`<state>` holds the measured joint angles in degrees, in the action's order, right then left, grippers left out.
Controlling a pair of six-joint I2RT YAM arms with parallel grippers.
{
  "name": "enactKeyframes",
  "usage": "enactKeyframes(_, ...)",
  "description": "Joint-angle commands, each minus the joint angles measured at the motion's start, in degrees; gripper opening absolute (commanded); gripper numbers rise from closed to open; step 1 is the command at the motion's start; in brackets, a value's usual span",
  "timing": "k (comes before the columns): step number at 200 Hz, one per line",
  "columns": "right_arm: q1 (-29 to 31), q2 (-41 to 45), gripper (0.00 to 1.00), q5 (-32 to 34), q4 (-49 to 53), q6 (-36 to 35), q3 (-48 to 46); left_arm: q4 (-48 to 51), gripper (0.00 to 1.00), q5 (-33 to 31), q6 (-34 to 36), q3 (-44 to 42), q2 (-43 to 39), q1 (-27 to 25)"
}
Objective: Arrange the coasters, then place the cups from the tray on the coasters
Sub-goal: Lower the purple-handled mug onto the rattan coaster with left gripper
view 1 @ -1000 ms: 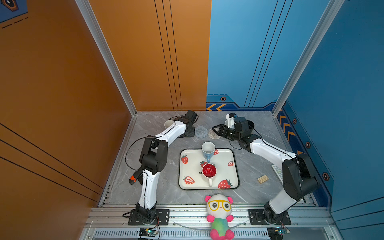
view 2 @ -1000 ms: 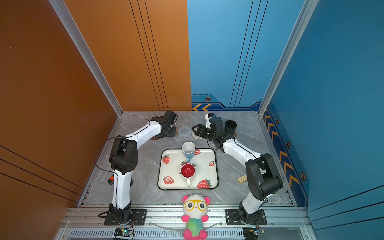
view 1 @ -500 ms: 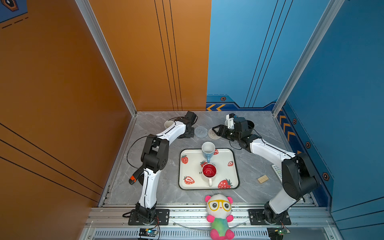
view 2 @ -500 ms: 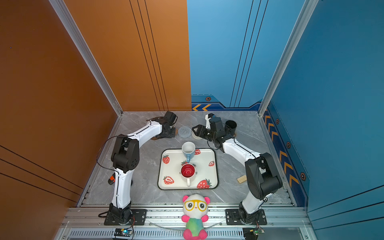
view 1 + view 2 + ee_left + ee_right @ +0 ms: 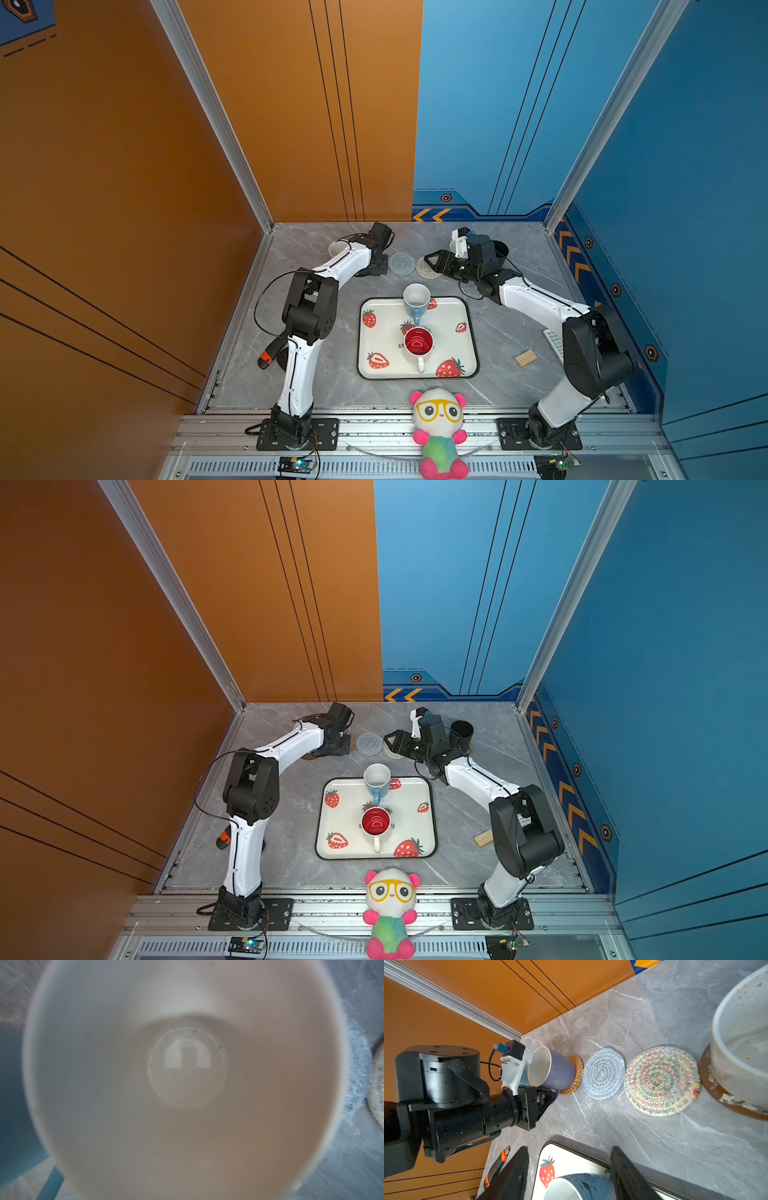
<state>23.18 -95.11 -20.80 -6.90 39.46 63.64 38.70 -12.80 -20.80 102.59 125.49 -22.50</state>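
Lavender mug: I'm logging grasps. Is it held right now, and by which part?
The left end effector holds the lavender mug by its handle.

Small dark lettering on the strawberry-print tray point(image 5: 453, 347) shows only "st" beside the red-lined mug point(image 5: 419, 344), which covers the rest. Orange chevron marks point(image 5: 430, 215) line the blue wall's base.

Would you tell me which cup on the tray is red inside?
The white cup nearer the panda toy; the light blue cup is white inside.
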Motion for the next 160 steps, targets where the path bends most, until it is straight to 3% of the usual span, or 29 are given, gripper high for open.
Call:
enactKeyframes(1,-0.40,-0.65,0.61,0.44,1.07,-0.35,1.56,-2.31,0.00,0.05,-0.36,2.36,-0.42,0.53)
enactKeyframes(160,-0.35,-0.71,0.61,0.49,1.03,-0.34,1.58,-2.31,0.03,1.37,-1.18,1.83,-0.43,0.57)
